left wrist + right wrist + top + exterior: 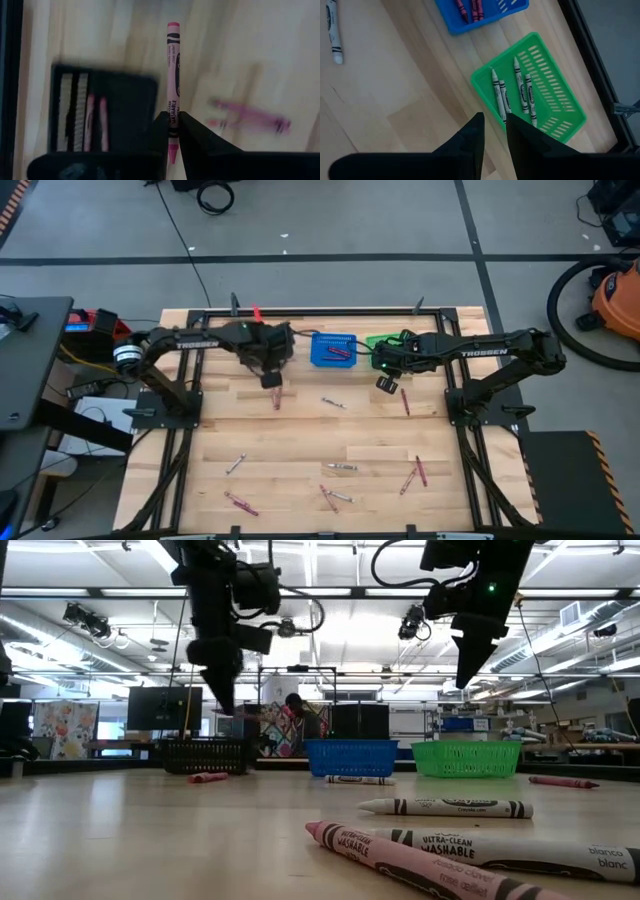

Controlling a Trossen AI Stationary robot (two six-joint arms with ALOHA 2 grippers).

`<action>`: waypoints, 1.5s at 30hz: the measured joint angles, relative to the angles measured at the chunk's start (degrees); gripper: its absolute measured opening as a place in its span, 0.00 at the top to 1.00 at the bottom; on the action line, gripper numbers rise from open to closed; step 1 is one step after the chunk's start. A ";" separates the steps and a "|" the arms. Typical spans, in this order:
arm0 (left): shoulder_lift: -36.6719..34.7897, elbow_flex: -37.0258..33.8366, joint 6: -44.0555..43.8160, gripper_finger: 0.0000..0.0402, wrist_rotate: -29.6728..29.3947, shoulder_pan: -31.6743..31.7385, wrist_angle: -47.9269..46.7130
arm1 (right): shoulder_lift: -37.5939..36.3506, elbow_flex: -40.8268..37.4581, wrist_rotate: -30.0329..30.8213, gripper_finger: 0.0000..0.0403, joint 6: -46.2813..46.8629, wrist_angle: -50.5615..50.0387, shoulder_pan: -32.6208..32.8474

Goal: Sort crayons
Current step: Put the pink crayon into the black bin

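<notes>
My left gripper (pixel 270 380) hangs above the table by the black basket (pixel 105 115), shut on a pink crayon (pixel 173 75). The basket has pink crayons in it. My right gripper (pixel 494 131) hangs open over the near edge of the green basket (pixel 555 100), with nothing between its fingers. Several white crayons lie in the green basket, and red ones lie in the blue basket (pixel 333 350). More crayons lie loose on the wooden table, such as a white one (pixel 333 403) and a pink one (pixel 405 400). My left gripper pinches the pink crayon between its two fingertips, on the wrapper close to one end (pixel 173 120). That short end (pixel 172 155) pokes out on one side of the fingers. The rest juts out on the other side, across the fingers and about level. The crayon is lifted clear of the table.
Loose crayons lie across the table's near half (pixel 340 467), (pixel 240 503), (pixel 420 470). In the low view, white and pink crayons (pixel 445 807) lie close to the camera. A black frame (pixel 300 311) rims the table. The three baskets stand in a row at the far side.
</notes>
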 joint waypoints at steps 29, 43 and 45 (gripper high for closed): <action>0.36 -0.07 0.69 0.91 2.55 14.95 -1.16 | 0.01 0.00 -2.57 0.78 2.97 -0.44 0.33; 7.62 0.00 1.30 0.91 3.30 15.30 0.70 | 0.00 0.00 -2.80 0.78 2.93 -0.94 0.33; 8.50 -0.05 1.22 0.91 3.30 15.87 0.13 | 0.02 0.00 -2.83 0.78 2.91 -0.92 0.33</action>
